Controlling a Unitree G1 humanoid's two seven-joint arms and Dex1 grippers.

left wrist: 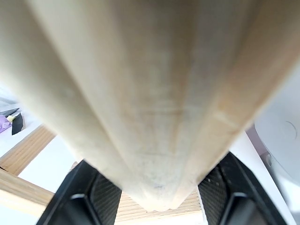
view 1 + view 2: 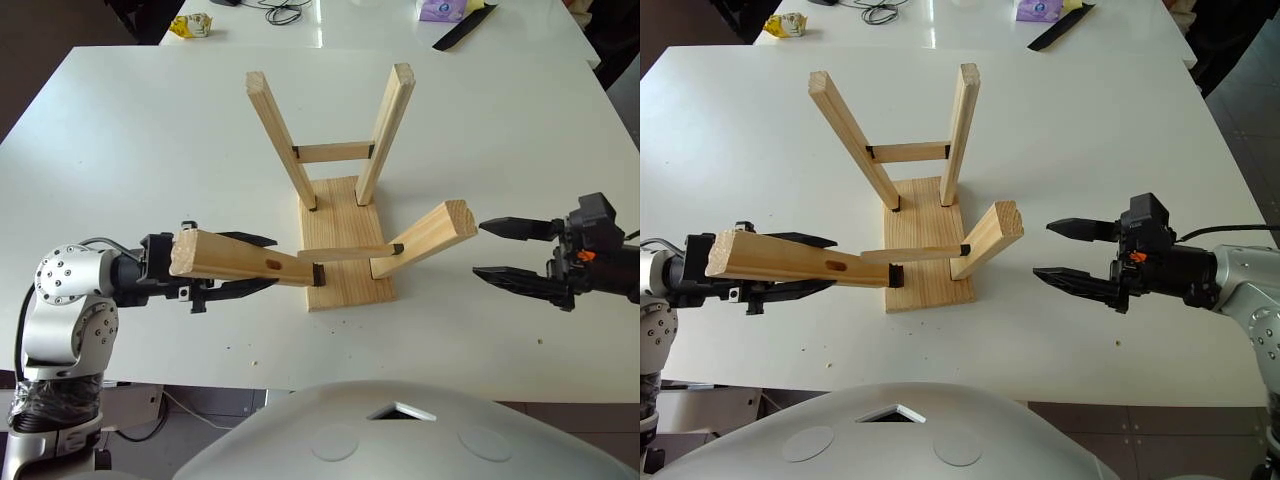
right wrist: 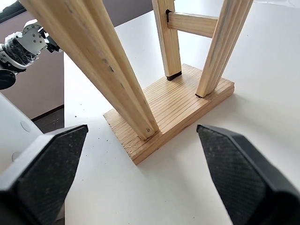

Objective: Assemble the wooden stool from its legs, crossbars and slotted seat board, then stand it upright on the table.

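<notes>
My right jaws stand spread, just beside the free end of the near right leg (image 2: 425,240), which leans toward them from the seat board (image 2: 350,290). My left jaws pinch the near left leg (image 2: 240,260), slanting leftward.

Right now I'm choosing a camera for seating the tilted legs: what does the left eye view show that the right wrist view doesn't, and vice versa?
Left eye view: the left gripper clamped on the near-left leg, and the near crossbar attached only to the near-right leg. Right wrist view: that leg's foot meeting the seat board near its edge, close up. Both: seat board, far legs, far crossbar, the open right gripper.
</notes>
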